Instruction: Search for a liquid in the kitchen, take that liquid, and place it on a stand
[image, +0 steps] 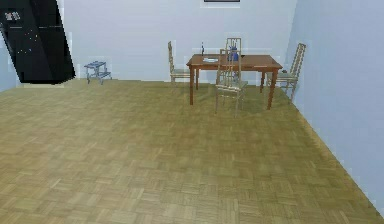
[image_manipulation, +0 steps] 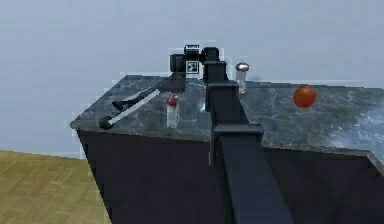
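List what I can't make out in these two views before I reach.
Arm side view: whether the jaws hold anything; the countertop lies behind them.
Arm side view: red-capped clear container, too small to tell its contents.
Forward view: things on the dining table, too small to name.
Forward view: black cabinet, cut off by the top edge.

Dark marble tabletop (image_manipulation: 330, 125): red-capped shaker (image_manipulation: 173, 112) nearer than the jaws; silver-capped shaker (image_manipulation: 241, 76), red round thing (image_manipulation: 305, 96) across the arm (image_manipulation: 232, 140).

Dark square-section arm (image_manipulation: 236, 150), two white black-marked squares (image_manipulation: 179, 64) at its tip
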